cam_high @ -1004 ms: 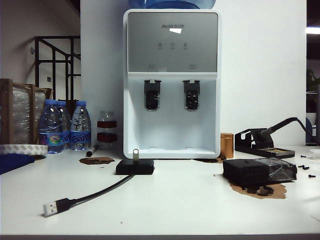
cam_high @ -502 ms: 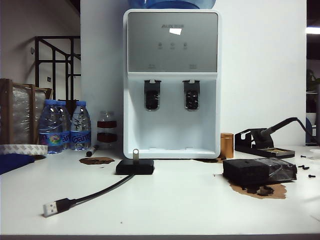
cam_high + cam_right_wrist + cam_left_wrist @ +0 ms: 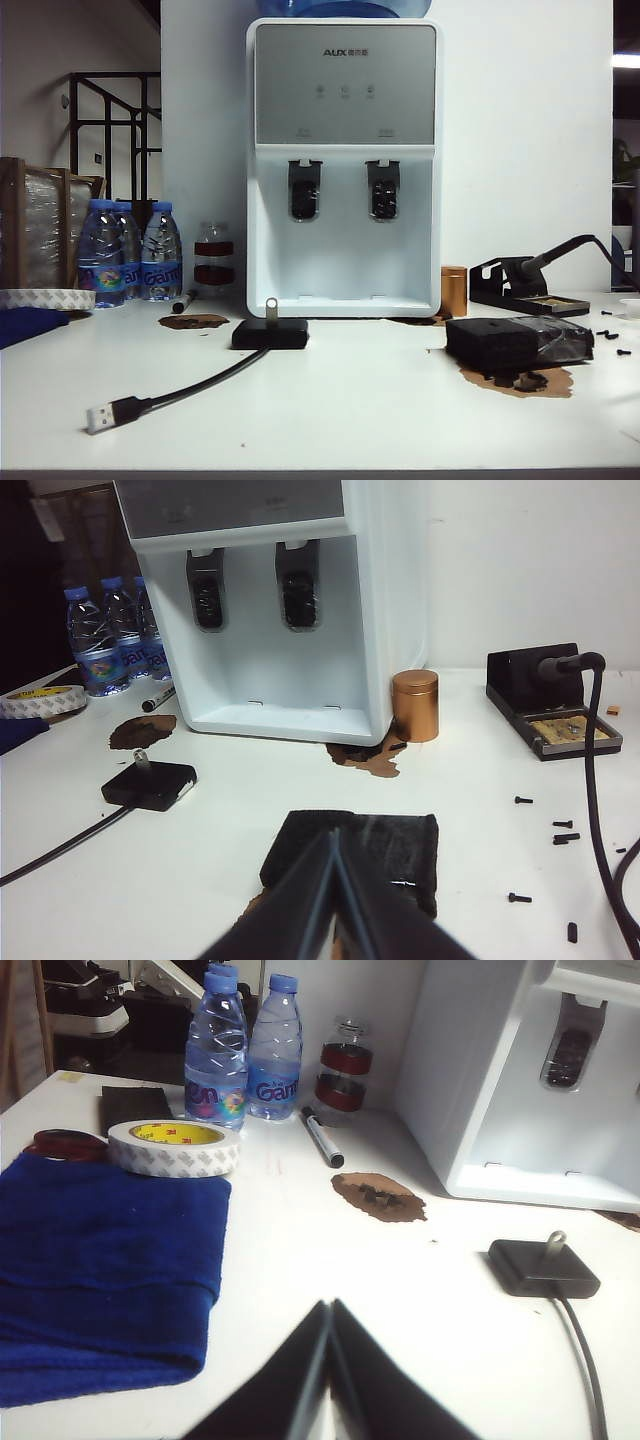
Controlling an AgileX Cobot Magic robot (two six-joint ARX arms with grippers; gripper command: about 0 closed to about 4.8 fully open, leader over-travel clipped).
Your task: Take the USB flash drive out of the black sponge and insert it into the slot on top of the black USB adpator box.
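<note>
The USB flash drive (image 3: 271, 307) stands upright as a small silvery stick in the top of the black USB adaptor box (image 3: 270, 334), so the slot is hidden under it. The drive (image 3: 553, 1247) and box (image 3: 543, 1269) lie well ahead of my left gripper (image 3: 330, 1305), which is shut and empty. The black sponge (image 3: 515, 343) sits to the right with glossy film on one end. My right gripper (image 3: 335, 832) is shut and empty just short of the sponge (image 3: 395, 842), with the box (image 3: 150, 784) and drive (image 3: 141, 761) off to one side. Neither arm shows in the exterior view.
A water dispenser (image 3: 343, 170) stands behind the box. Water bottles (image 3: 130, 250), a tape roll (image 3: 173, 1147), a blue cloth (image 3: 100, 1270) and a marker (image 3: 323, 1140) are on the left. A copper can (image 3: 414, 706), soldering station (image 3: 545, 705) and loose screws (image 3: 560, 830) are on the right. The box's cable ends in a silver plug (image 3: 100, 417).
A bright glint on the dispenser's grey panel has gone. Neither gripper nor any object has moved.
</note>
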